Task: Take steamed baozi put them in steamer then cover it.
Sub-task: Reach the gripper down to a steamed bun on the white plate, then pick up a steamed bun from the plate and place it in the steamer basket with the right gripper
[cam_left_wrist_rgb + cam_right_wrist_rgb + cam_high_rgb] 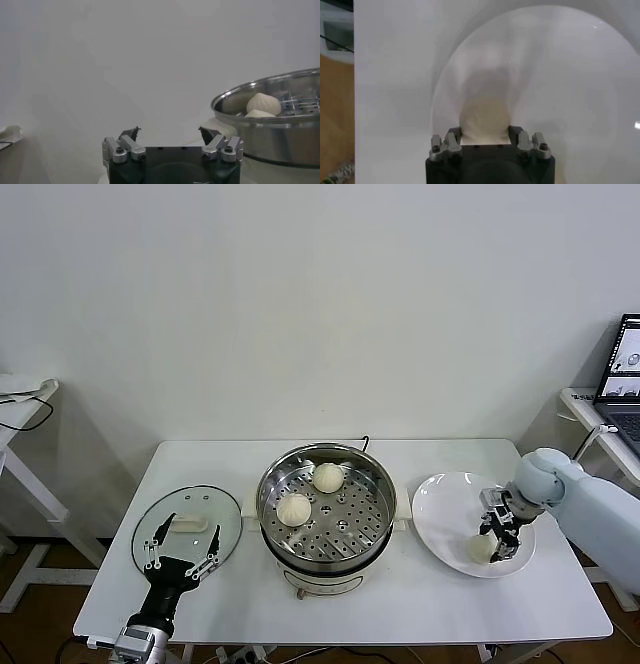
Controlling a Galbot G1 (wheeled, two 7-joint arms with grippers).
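White laminate makes up the surface (420, 599) under both my arms. Largest on it is the steamer (325, 514), a shiny steel pot with a perforated tray, sitting between my two hands, well off to the inner side of each. Two steamed baozi lie on that tray: one (328, 477) toward the far wall, the other (294, 508) just beside it and nearer to me; from my left wrist they show as pale domes (263, 104) above the pot's rim.

Next in size is the cover (187, 529), a clear glass lid with a cream handle (187, 524), lying flat on the surface directly beneath and ahead of my left hand (182, 556). That hand hovers over the lid's near edge with its fingers (131, 134) spread wide and nothing between them.

My right hand (497, 536) is down on the white plate (445, 509), which lies just beside the steamer. Its fingers (452, 136) sit on either side of a third baozi (483, 549), pinching it at the near part of the plate; from the right wrist the bun (485, 122) fills the gap between the fingertips.
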